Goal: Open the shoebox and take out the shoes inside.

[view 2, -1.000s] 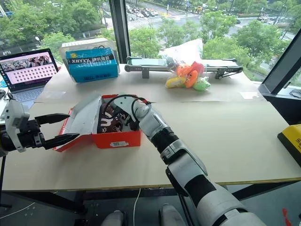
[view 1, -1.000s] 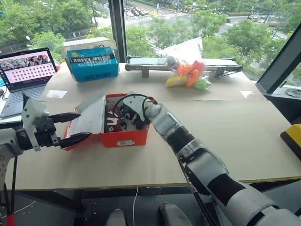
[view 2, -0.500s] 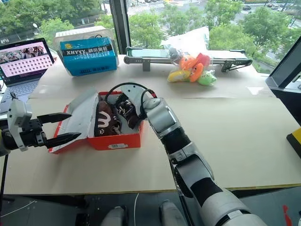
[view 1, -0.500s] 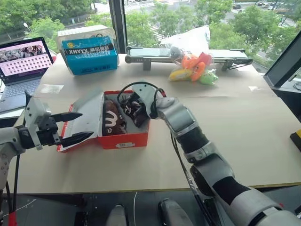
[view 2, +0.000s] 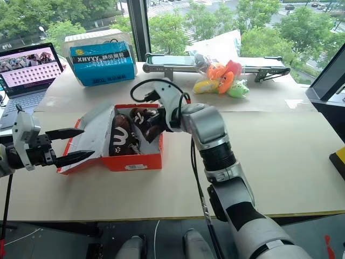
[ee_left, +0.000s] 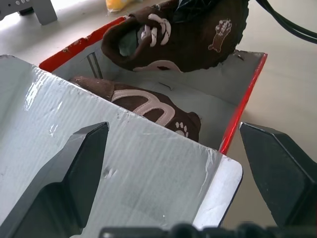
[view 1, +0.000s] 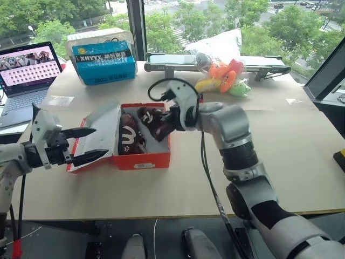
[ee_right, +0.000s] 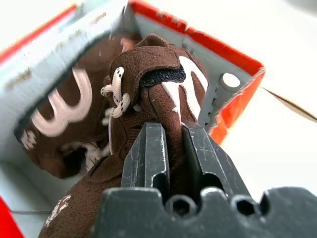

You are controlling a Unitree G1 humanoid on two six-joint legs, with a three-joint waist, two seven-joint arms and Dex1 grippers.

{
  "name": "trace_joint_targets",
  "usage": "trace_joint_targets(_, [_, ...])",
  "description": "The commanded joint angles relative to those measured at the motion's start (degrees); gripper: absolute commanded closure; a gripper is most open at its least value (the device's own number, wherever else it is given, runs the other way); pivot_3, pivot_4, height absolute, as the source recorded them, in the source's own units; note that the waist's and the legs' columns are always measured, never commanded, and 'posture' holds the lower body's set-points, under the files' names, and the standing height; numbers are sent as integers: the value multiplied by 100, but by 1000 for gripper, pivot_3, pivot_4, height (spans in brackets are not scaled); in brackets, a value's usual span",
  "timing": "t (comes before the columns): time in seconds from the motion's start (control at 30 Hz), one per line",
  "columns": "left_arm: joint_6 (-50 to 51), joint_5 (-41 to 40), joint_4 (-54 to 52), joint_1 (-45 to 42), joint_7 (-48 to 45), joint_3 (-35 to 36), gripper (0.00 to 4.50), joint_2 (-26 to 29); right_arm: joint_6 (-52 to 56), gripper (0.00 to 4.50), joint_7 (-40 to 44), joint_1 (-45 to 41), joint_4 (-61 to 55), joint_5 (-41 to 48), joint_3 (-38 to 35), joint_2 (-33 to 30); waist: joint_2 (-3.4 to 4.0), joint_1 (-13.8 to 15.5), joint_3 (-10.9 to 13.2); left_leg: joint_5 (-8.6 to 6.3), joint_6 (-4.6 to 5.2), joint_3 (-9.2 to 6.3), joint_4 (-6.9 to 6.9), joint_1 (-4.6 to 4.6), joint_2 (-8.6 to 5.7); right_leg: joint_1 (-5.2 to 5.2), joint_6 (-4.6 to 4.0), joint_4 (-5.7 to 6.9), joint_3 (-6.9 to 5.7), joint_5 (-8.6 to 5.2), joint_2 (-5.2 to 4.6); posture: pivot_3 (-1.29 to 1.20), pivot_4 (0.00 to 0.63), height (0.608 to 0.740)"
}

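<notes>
The right pincer [view 1: 168,116] has come up out of the shoebox [view 1: 141,157] since a second ago, when it was buried among the shoes, and it now carries one brown shoe [view 1: 155,122] lifted above the box's right half, its two fingers clamped together on the shoe's heel end. That shoe hangs tilted, toe toward the front of the box, clear of the box floor though still over its right wall. The second shoe [view 1: 128,141] lies where it lay before, in the left half of the box, its white curved mark facing up. The left pincer [view 1: 89,144] has stayed in place with its fingers spread wide apart, both in front of the opened lid [view 1: 101,134], which leans outward to the left with its grey inside showing. The box sits on the brown tabletop [view 1: 291,145], its front wall and white label well back from the near edge. To the right of the box the tabletop is bare a long way out to its right edge; in front of the box a bare strip runs to the near edge. Behind it, well apart, stand a blue box [view 1: 105,67], a laptop [view 1: 29,75] at far left, and plush toys [view 1: 222,76] by the window.
</notes>
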Motion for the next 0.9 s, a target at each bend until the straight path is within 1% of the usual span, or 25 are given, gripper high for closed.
trace_joint_targets(0.03, [-120,20,7,-159,-39,1,0,-1,237,4420,-144,-492,-405,678,-893,216,1,0,1,0,0,0,0,1,1,0,0,1,0,0,2,0,150,736])
trace_joint_targets(0.13, [-137,50,47,-215,-63,-37,0,-12,279,4420,-388,-716,-351,1237,-1846,440,1,4,1,0,0,-2,-1,2,3,0,-1,3,-1,1,5,0,150,736])
trace_joint_targets(0.17, [-139,60,56,-226,-72,-41,0,-15,290,4420,-469,-762,-334,1363,-2039,478,1,8,1,0,0,-2,-1,2,3,1,-2,2,-1,1,4,0,150,736])
trace_joint_targets(0.23, [-150,75,75,-247,-88,-46,0,-17,29,4420,-851,-789,-189,1447,-2551,366,1,12,0,0,0,-2,1,2,2,4,-1,1,-1,1,1,0,150,736])
trace_joint_targets(0.27, [-151,78,78,-258,-88,-47,0,-19,-243,4420,-1052,-677,-157,1312,-2591,212,1,25,0,0,0,-1,3,1,0,6,-1,0,-1,2,-1,0,150,736])
trace_joint_targets(0.37, [-135,77,55,-300,-59,-57,0,-40,-970,4420,-1544,-104,-131,747,-2286,-306,0,111,0,0,0,-1,10,1,-4,12,2,-3,-5,2,-7,0,150,736])
trace_joint_targets(0.4, [-130,76,54,-315,-54,-60,0,-42,-1110,4420,-1604,32,-152,684,-2178,-398,0,137,0,0,0,0,12,1,-6,14,4,-4,-4,3,-9,0,150,736])
trace_joint_targets(0.5, [-205,102,62,-381,-4,-87,0,-113,-1758,4420,-1752,822,-318,295,-1693,-669,3,154,2,0,0,4,13,1,-8,12,5,-3,1,4,-8,0,150,736])
trace_joint_targets(0.57, [-273,130,92,-438,44,-93,0,-177,-2061,4420,-1778,1197,-343,196,-1545,-719,17,118,10,1,0,5,12,2,-7,7,4,1,7,4,-4,0,150,736])
trace_joint_targets(0.67, [-327,151,162,-547,115,-125,0,-304,-2640,4420,-1806,1799,-250,-2,-1261,-752,18,38,11,1,1,7,12,5,1,4,1,10,13,6,7,0,150,736])
trace_joint_targets(0.83, [-403,208,188,-575,104,-204,0,-375,-3392,4420,-1876,2235,275,-57,-1153,-709,18,-9,11,2,0,9,21,8,-1,11,9,10,18,15,5,0,150,736])
trace_joint_targets(0.9, [-398,216,191,-609,106,-221,0,-391,-3570,4420,-1933,2368,528,-255,-974,-813,18,1,11,6,-5,8,23,9,-2,16,12,8,17,18,5,0,150,736])
